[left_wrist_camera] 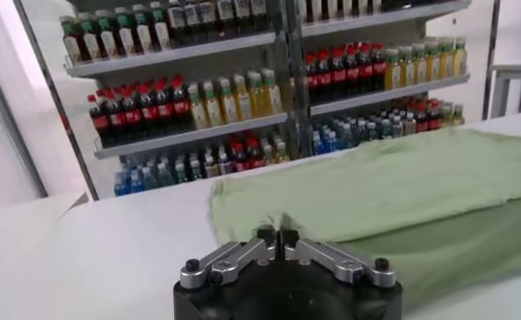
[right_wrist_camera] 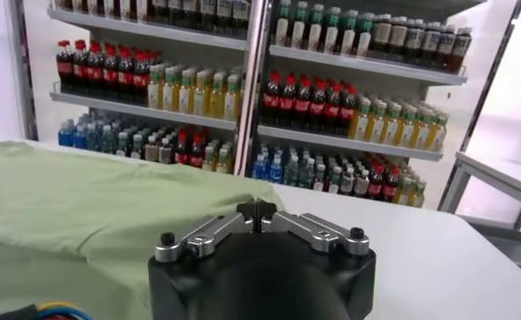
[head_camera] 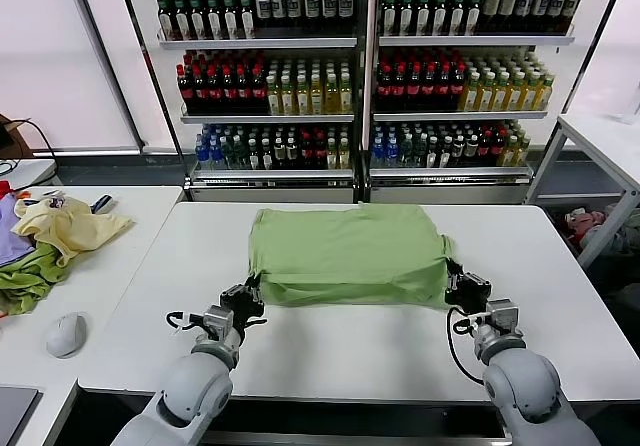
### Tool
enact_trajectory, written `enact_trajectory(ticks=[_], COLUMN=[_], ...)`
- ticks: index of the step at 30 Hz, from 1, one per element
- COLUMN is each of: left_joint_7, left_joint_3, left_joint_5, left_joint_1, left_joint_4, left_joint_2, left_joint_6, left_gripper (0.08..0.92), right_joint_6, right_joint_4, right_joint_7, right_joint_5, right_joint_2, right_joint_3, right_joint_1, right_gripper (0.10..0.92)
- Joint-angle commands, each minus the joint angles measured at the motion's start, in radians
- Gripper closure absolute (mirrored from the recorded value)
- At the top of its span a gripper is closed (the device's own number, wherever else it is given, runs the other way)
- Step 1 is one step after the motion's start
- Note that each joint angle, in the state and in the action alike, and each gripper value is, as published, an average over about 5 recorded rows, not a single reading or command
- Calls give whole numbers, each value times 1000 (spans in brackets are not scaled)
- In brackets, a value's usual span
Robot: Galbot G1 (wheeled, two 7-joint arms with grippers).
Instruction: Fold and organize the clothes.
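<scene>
Both end effectors sit at the near corners of the light green shirt [head_camera: 348, 254] on the white counter [head_camera: 340, 351]: left end effector [head_camera: 250, 293] and right end effector [head_camera: 461, 286] each pinched shut on its corner. For a clean fold, lift both corners level, together, and carry them toward the far edge.

I see the shirt [head_camera: 350, 251] as soft matt cloth, lightly creased. The table [head_camera: 350, 351] under it looks smooth and faintly glossy, perhaps laminate. My left gripper [left_wrist_camera: 277, 236] and right gripper [right_wrist_camera: 257, 209] show brushed metal links on black plastic bodies.
</scene>
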Motion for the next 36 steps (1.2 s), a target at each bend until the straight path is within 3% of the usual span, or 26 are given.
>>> enact_trajectory(ticks=[1, 8, 19, 29, 33, 36], left_joint_7=[-4, -14, -58, -72, -75, -75], left_joint_3=[43, 37, -16, -32, -29, -25], left_joint_5=[60, 74, 57, -23, -42, -52], left_joint_1=[-109, -93, 31, 29, 11, -1], left_joint_4=[152, 134, 34, 60, 79, 95], left_joint_2=[-17, -20, -31, -34, -40, -42], left_joint_6=[3, 10, 7, 34, 39, 40], left_gripper=[903, 857, 545, 261, 187, 180], right_joint_6=[6, -12, 32, -36, -55, -81], right_joint_4=[-111, -111, -14, -10, -33, -58], right_joint_7=[-14, -38, -28, 42, 62, 69], right_joint_5=[-41, -74, -73, 52, 103, 128], right_joint_2=[10, 21, 13, 25, 31, 31], right_joint_3=[-51, -73, 10, 76, 73, 63], right_joint_1=[88, 91, -20, -83, -73, -56], right_gripper=[912, 862, 554, 265, 209, 203])
